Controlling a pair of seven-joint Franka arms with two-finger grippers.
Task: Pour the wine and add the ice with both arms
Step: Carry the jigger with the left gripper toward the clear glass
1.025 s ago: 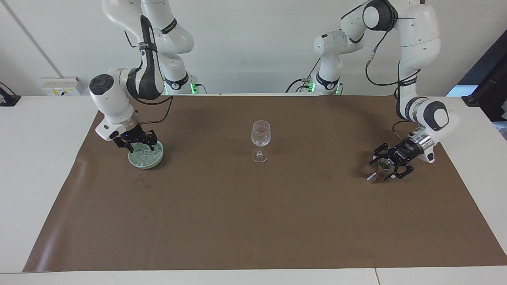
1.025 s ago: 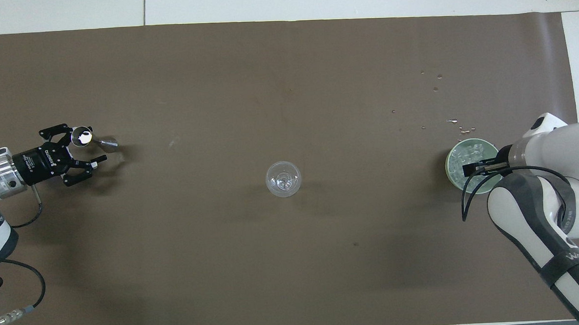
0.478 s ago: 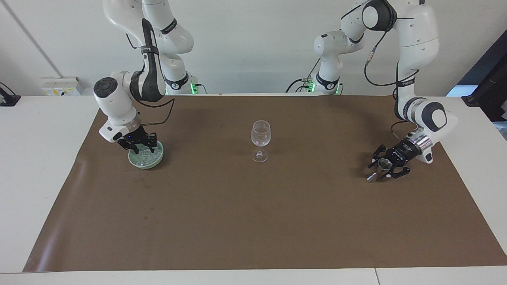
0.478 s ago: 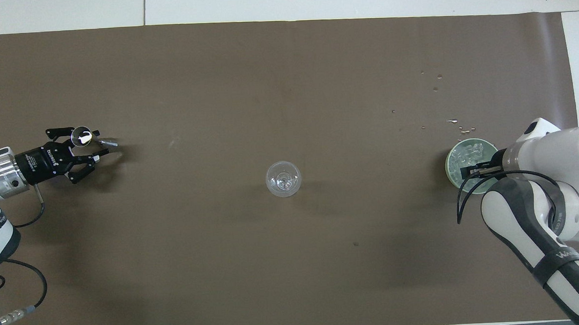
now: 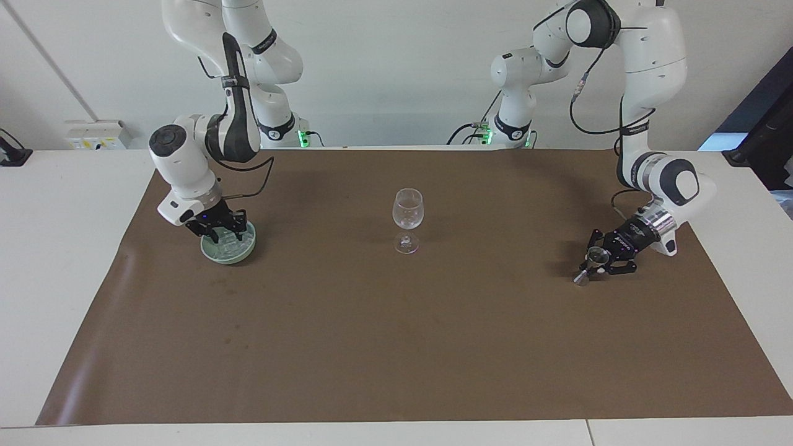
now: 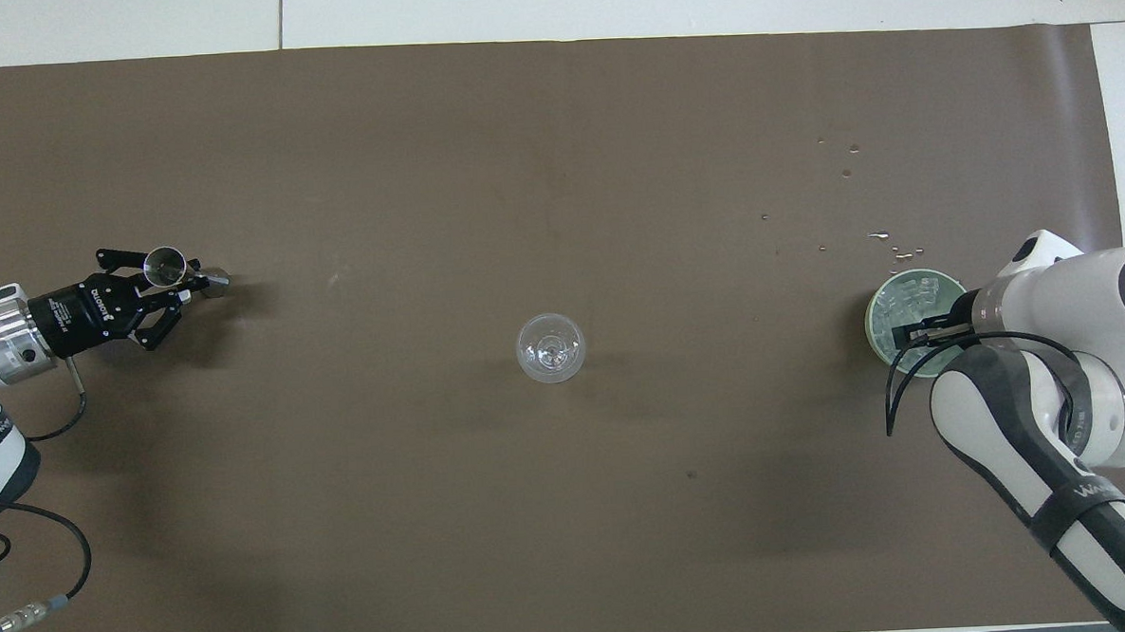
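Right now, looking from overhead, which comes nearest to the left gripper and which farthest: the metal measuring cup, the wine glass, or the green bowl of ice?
1. Metal measuring cup: in the left gripper itself.
2. Wine glass: mid-mat.
3. Green bowl of ice: farthest, at the right arm's end, under the right gripper.

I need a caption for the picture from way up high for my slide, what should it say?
Left end effector shut on a metal jigger, right end effector in the green ice bowl, wine glass between.

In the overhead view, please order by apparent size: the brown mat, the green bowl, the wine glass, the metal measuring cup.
1. brown mat
2. green bowl
3. wine glass, its rim somewhat narrower than the bowl's
4. metal measuring cup
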